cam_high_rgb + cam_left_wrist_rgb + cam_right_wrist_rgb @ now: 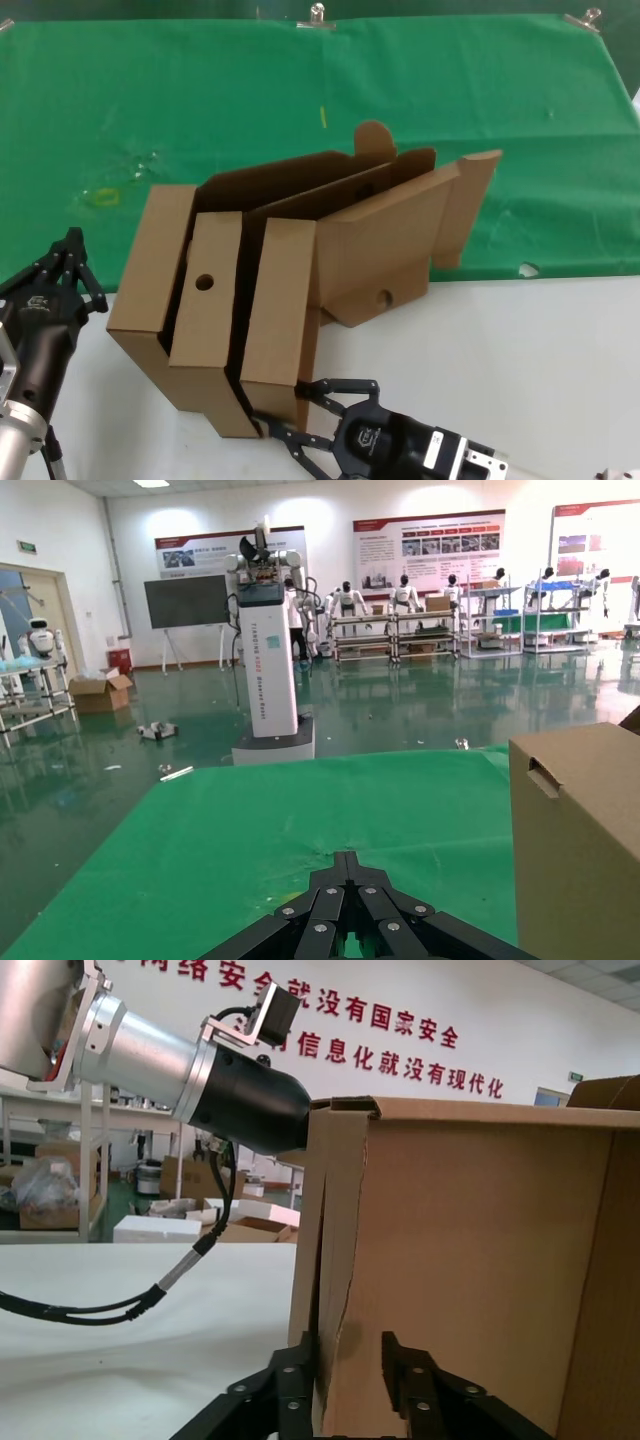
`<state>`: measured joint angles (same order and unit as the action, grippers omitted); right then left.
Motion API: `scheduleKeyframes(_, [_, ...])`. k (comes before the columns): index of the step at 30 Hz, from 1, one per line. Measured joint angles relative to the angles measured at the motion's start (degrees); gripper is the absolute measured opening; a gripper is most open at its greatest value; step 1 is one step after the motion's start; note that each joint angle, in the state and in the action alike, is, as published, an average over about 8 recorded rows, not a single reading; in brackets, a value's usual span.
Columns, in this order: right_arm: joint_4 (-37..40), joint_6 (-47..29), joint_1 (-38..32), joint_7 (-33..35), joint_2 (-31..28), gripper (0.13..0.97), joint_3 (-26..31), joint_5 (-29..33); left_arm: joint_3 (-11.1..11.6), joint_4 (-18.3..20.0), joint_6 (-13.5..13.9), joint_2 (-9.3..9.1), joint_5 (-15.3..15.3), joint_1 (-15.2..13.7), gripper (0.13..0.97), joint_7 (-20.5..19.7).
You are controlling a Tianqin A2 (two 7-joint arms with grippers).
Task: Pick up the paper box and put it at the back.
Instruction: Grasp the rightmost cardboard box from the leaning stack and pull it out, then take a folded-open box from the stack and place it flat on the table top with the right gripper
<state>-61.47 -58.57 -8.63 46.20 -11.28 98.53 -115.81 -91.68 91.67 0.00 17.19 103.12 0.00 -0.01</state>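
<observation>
Looks like the grab step: right tool (297,412) is pinching the paper box (225,310) at its near edge, left tool (68,262) pressed together and idle, so next it needs putting at the back.

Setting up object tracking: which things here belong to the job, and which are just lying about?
Job: paper box, right hand clamped on its near corner, the spot at the back.
Lying about: box with finger hole, tabbed box, left hand idle at left, clips.
</observation>
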Motion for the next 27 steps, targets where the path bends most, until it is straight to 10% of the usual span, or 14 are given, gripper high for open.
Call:
scheduleKeyframes(14, [-0.7, 0.1, 0.6, 1.6, 0.0, 0.203, 0.0, 0.7, 0.0, 0.0, 0.0, 0.00, 0.0, 0.0, 0.143, 0.0])
scheduleKeyframes(27, [-19.0, -1.3, 15.2, -1.2, -11.3, 0.151, -5.2, -0.8, 0.0, 0.0, 0.0, 0.00, 0.0, 0.0, 0.143, 0.0])
